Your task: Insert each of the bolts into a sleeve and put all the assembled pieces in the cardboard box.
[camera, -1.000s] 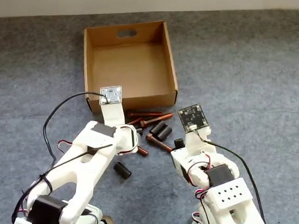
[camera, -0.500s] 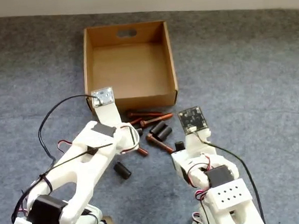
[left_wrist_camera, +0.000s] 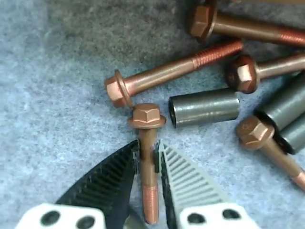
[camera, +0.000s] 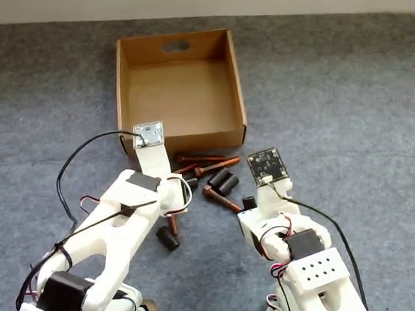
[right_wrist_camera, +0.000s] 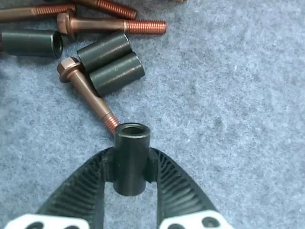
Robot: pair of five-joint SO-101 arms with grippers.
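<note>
1. Left pincer [left_wrist_camera: 148,149]: pinching a copper bolt [left_wrist_camera: 147,162] by its plain shank. The black finger is on one side and the white finger on the other. The hexagonal head projects past the fingertips. The threaded end lies back between the fingers, toward the wrist.

2. The held bolt's head sits just beside the head of a loose bolt [left_wrist_camera: 171,71] and the end of a loose grey sleeve [left_wrist_camera: 205,109], both lying on the surface [camera: 347,117].

3. Right pincer [right_wrist_camera: 129,164]: pressed onto a black sleeve [right_wrist_camera: 131,160], one finger on each flank. The open bore faces away from the wrist and extends past the fingertips.

4. The threaded tip of a second loose bolt [right_wrist_camera: 88,95] lies just beside the mouth of the held sleeve. Beyond it, two sleeves [right_wrist_camera: 110,62] rest side by side, touching.

5. High view: the bolt in the left pincer shows below the left arm's wrist. A single sleeve [camera: 168,239] lies just beside its near end.

6. Remaining bolts and sleeves form a cluster [camera: 212,173] between the two arms, near the front wall of the cardboard box [camera: 192,139]. Both pincers are on the near side of the box, outside it.
</note>
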